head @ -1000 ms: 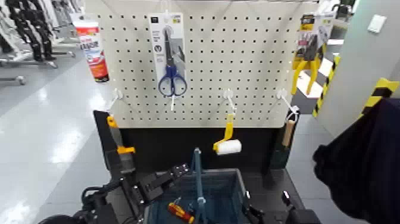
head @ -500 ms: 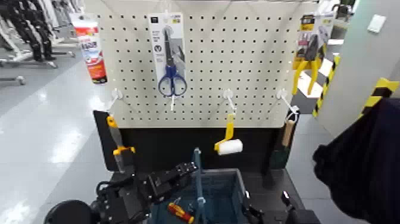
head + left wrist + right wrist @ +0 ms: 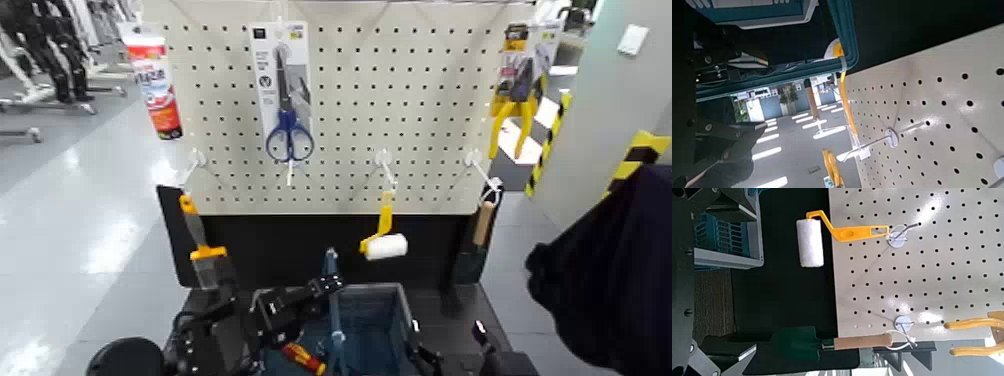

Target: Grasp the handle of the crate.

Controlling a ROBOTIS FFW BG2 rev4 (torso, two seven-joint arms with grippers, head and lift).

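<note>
Left end effector [image 3: 325, 288]: positioned just beside the handle [image 3: 331, 300], at its upper part; whether its fingers are apart or together cannot be told. Handle: thin blue bail, standing upright over the middle of the crate [image 3: 385, 312]. Crate: located below and beyond the left end effector, a red-handled tool [image 3: 300, 355] lying inside. Right end effector [image 3: 480, 345]: held low beside the crate's right side, finger state not discernible.

Black left arm [image 3: 215, 335], cables, matte blk right gripper [image 3: 455, 358]
</note>
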